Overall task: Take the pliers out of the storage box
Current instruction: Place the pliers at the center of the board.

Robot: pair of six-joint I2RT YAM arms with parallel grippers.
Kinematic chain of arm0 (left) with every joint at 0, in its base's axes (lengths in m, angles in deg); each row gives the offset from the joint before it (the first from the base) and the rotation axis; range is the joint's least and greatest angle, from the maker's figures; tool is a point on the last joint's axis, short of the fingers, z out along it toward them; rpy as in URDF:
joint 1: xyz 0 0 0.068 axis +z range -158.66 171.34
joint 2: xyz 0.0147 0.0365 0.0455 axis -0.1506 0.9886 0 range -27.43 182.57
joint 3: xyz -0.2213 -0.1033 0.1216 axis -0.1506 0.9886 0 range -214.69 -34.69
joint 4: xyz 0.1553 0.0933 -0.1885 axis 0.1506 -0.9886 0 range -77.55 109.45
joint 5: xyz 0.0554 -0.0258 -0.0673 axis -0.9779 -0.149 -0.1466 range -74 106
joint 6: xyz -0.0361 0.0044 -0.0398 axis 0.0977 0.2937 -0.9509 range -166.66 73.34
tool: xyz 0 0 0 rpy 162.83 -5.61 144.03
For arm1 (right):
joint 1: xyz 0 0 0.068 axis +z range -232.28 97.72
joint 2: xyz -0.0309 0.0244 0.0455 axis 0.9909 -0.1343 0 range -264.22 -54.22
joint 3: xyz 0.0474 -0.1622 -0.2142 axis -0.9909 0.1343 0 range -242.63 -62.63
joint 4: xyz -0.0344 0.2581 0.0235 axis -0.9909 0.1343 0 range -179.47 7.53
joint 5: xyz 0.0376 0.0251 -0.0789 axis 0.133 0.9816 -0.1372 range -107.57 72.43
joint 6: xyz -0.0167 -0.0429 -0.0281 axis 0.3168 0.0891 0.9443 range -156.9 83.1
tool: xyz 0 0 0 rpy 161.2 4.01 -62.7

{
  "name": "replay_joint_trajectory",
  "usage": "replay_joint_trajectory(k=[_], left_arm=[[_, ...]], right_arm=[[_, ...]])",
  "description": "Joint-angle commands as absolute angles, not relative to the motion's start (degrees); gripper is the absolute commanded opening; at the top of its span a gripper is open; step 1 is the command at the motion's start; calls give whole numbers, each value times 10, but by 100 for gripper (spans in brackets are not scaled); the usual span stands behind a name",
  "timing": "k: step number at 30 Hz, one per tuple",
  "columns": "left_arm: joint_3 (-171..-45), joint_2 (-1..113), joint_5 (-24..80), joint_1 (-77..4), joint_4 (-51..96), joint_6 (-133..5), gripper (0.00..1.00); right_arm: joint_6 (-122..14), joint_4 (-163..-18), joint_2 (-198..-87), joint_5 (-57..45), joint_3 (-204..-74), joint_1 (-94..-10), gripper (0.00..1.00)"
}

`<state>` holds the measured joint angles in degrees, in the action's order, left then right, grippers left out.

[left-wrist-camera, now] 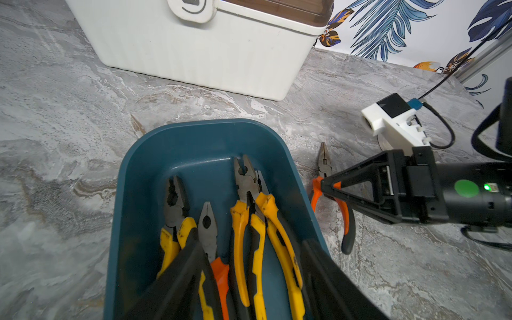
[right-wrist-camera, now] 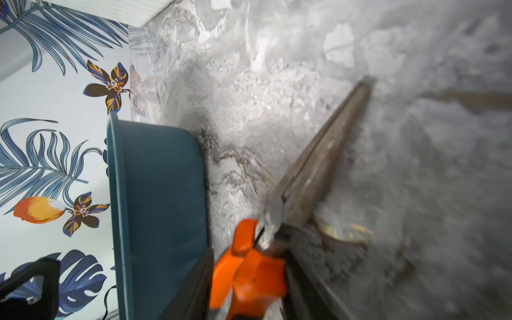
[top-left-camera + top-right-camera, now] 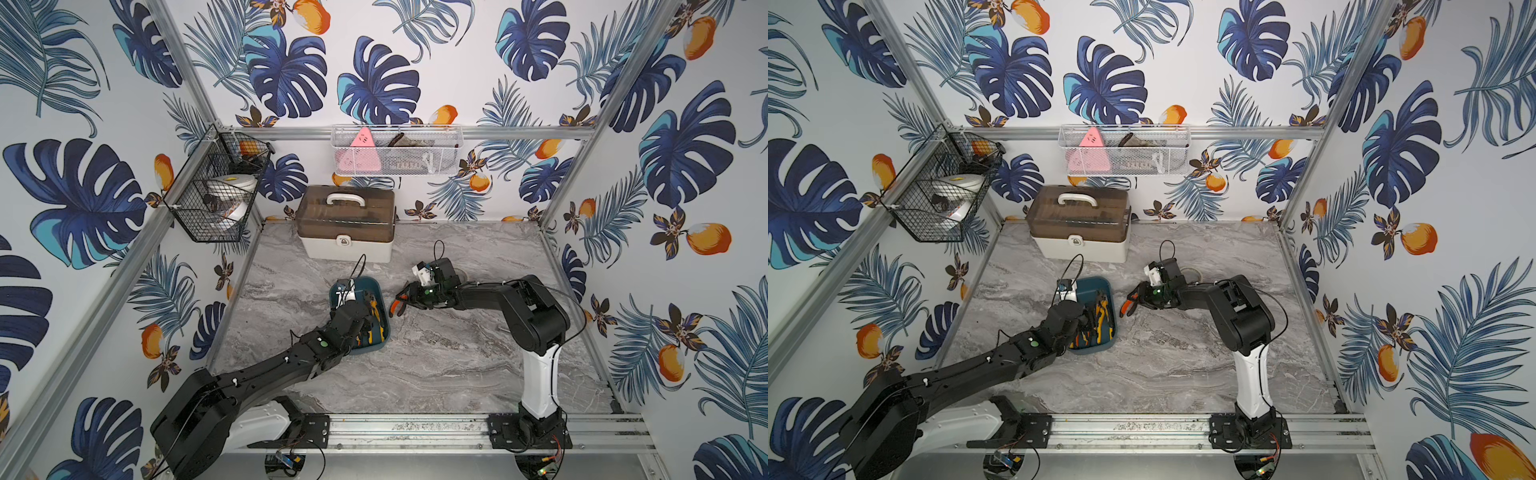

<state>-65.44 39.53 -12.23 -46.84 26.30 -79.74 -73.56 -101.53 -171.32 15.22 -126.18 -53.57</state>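
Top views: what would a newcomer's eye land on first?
The loud blue-leaf wallpaper covering the walls. Then, mid-table, the teal storage box with yellow-handled pliers under the open left gripper. Just beside the box, orange long-nosed pliers lie on the marble, with the right gripper at their handles.

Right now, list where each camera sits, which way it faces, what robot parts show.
Both top views: high above the front of the table, looking down toward the back wall; left arm and right arm show.
Left wrist: on the left arm, facing past the left tool into the storage box at the pliers inside; the right tool shows.
Right wrist: on the right arm, low over the table, facing along the long-nosed pliers; its fingers show.
Shared: both wrist views show the storage box and long-nosed pliers.
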Motion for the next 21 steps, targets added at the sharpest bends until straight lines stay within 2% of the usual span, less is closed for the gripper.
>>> replay_joint_trajectory(k=[1,7,12,16,21], left_arm=[[-658,395,-121,-467,271,-794,65],[-660,396,-143,-467,255,-813,66],[-670,410,-137,-428,214,-859,67],[-655,404,-99,-401,229,-875,67],[-651,392,-111,-398,222,-877,67]], right_arm=[[-711,-953,-1690,92,-1254,-534,51],[-680,-869,-1647,45,-1269,-527,56],[-662,-825,-1599,-6,-1271,-456,63],[-683,-859,-1603,10,-1269,-409,66],[-708,-899,-1639,41,-1272,-386,69]])
